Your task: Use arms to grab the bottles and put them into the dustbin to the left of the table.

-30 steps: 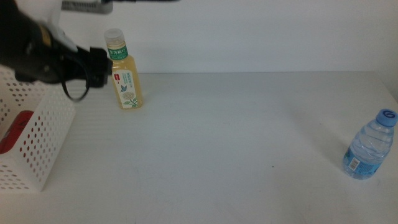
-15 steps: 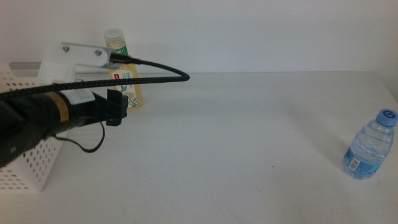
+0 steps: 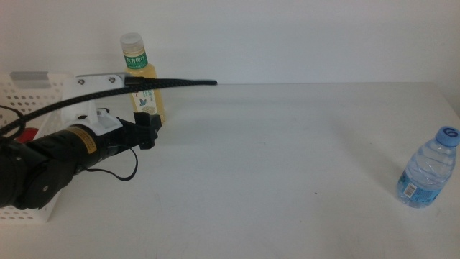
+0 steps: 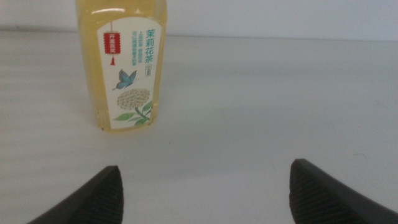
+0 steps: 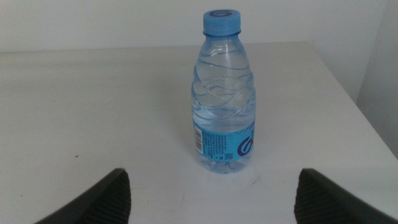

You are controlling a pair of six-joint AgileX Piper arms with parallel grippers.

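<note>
The yellow tea bottle (image 3: pixel 138 66) stands upright at the table's back left, next to the white perforated dustbin (image 3: pixel 32 90). My left gripper (image 3: pixel 148 129) is low over the table just in front of that bottle. In the left wrist view my left gripper (image 4: pixel 205 190) is open and empty, and the tea bottle (image 4: pixel 127 68) stands ahead, apart from the jaws. A bit of the red can (image 3: pixel 26 134) shows inside the dustbin. The clear water bottle (image 3: pixel 428 169) stands at the right edge. My right gripper (image 5: pixel 211 193) is open and empty, short of the water bottle (image 5: pixel 224 106).
The white table (image 3: pixel 287 158) stretches between the two bottles. A black cable (image 3: pixel 172 83) from the left arm runs across in front of the tea bottle. The table's right edge lies close behind the water bottle.
My left arm has come down from above the dustbin and swung right; its gripper now sits low in front of the tea bottle. Both bottles have stayed put.
</note>
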